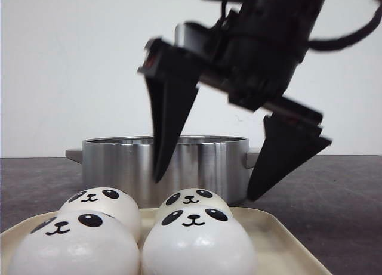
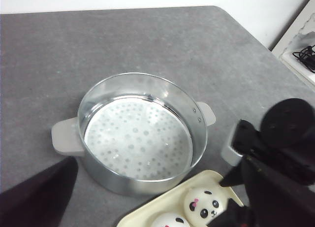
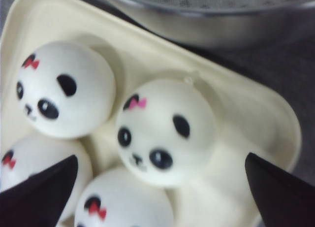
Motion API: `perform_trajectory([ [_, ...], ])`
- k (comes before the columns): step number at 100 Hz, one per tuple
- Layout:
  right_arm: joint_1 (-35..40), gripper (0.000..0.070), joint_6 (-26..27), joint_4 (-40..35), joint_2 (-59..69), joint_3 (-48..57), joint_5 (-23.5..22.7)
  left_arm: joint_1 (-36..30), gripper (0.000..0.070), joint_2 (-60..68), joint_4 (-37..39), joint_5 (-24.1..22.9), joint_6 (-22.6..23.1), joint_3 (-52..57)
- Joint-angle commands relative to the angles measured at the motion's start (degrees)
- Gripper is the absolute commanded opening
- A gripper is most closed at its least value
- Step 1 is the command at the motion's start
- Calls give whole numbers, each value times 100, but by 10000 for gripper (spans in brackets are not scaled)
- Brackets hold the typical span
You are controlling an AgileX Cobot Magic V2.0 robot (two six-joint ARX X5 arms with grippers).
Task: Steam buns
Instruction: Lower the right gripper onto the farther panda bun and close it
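Note:
Four white panda-faced buns lie close together on a cream tray [image 1: 280, 239]: two at the back [image 1: 104, 203] [image 1: 191, 198] and two at the front [image 1: 71, 245] [image 1: 197, 242]. My right gripper [image 1: 204, 189] hangs open above the right-hand buns, touching none. In the right wrist view its fingertips straddle a pink-bowed bun [image 3: 165, 131] and a red-bowed one [image 3: 123, 202], with my right gripper [image 3: 161, 157] empty. Behind the tray stands a steel steamer pot [image 1: 119, 161] with a bare perforated floor [image 2: 138, 133]. My left gripper [image 2: 157, 178] hovers high over the pot, open and empty, with both fingers showing.
The dark grey table [image 2: 123, 40] ends at the right, where a white shelf [image 2: 300, 45] holds black cables. The pot has grey handles on both sides [image 2: 64, 138] [image 2: 206, 113]. My right arm [image 2: 280, 153] fills the space beside the pot.

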Motion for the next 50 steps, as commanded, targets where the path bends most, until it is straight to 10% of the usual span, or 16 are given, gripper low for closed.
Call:
perform_trajectory([
  [1,61,688,111,160,203,105,-4,-52,673,31,4,-26,98,96],
  [31,13,528,256,269,599,105,-4,-177,673,31,-17,-42,120,96],
  [50,-11,219,328,247,610,105,0,-214,673,31,-17,-83,136,96],
])
